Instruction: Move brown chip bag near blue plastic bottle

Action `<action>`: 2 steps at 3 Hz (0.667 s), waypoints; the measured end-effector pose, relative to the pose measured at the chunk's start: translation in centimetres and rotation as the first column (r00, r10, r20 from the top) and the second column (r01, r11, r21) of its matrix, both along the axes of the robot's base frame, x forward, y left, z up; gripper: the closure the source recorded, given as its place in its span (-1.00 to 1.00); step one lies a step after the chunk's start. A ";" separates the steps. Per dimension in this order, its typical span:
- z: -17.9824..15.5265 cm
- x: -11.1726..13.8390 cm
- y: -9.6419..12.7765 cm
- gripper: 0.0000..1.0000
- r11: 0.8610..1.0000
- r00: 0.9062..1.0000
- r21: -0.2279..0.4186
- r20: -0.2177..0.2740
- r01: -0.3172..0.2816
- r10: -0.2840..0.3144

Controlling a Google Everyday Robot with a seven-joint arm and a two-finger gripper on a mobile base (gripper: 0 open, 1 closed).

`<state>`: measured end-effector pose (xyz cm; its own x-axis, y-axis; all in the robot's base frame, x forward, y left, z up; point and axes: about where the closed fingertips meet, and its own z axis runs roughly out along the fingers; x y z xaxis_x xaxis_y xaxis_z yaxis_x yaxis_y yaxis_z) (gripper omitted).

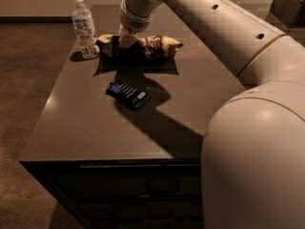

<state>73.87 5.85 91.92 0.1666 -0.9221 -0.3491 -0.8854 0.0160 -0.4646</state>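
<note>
The brown chip bag [155, 46] is at the far side of the dark tabletop, just right of the blue plastic bottle [84, 26], which stands upright at the far left corner. The bag's left yellow-tan end almost reaches the bottle's base. My gripper [126, 42] comes down from the big white arm onto the bag's left-middle part and is opening there. The bag has a dark shadow beneath it. The fingertips are mostly hidden against the bag.
A small dark blue flat packet [127, 94] lies mid-table in front of the bag. The table [86, 137] has drawers in its front face. My arm's white body fills the right side. A dark box [288, 6] stands at the far right.
</note>
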 end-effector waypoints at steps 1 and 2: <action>-0.3 0.0 0.1 -0.91 1.000 1.000 -0.001 -0.004 -0.002 0.002; -0.4 0.0 0.2 -1.00 1.000 1.000 -0.002 -0.006 -0.003 0.003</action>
